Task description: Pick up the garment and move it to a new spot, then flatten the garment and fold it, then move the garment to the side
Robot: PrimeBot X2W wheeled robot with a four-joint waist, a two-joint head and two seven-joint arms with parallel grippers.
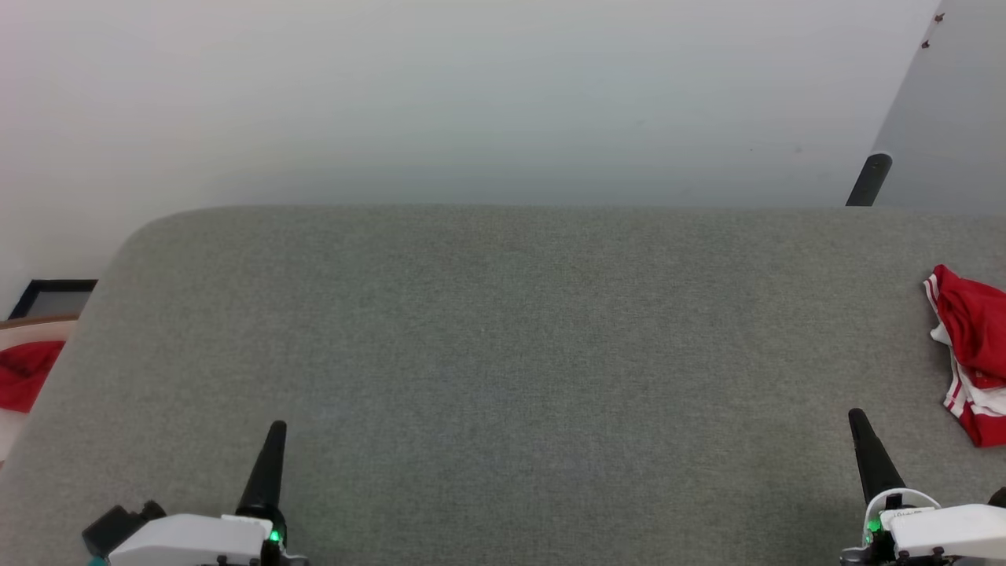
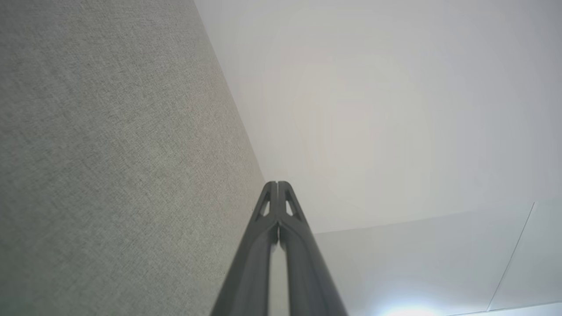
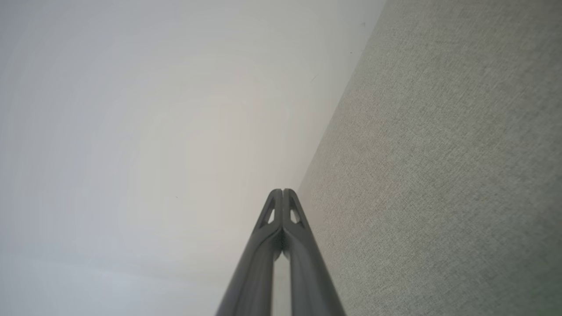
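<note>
The garment [image 1: 973,354], red with white parts and red-white striped trim, lies crumpled at the far right edge of the grey felt table [image 1: 503,330], partly cut off by the head view's edge. My right gripper [image 1: 857,417] sits at the lower right, shut and empty, to the left of the garment and slightly nearer. At the lower left my left gripper [image 1: 277,428] is shut too, holding nothing. In the wrist views each pair of fingertips, left [image 2: 277,184] and right [image 3: 282,192], is pressed together over the table's edge.
A plain red cloth [image 1: 23,376] lies on a pale surface beyond the table's left edge, beside a dark frame [image 1: 51,297]. A black post [image 1: 869,179] stands behind the table's far right corner. White wall and floor lie past the far edge.
</note>
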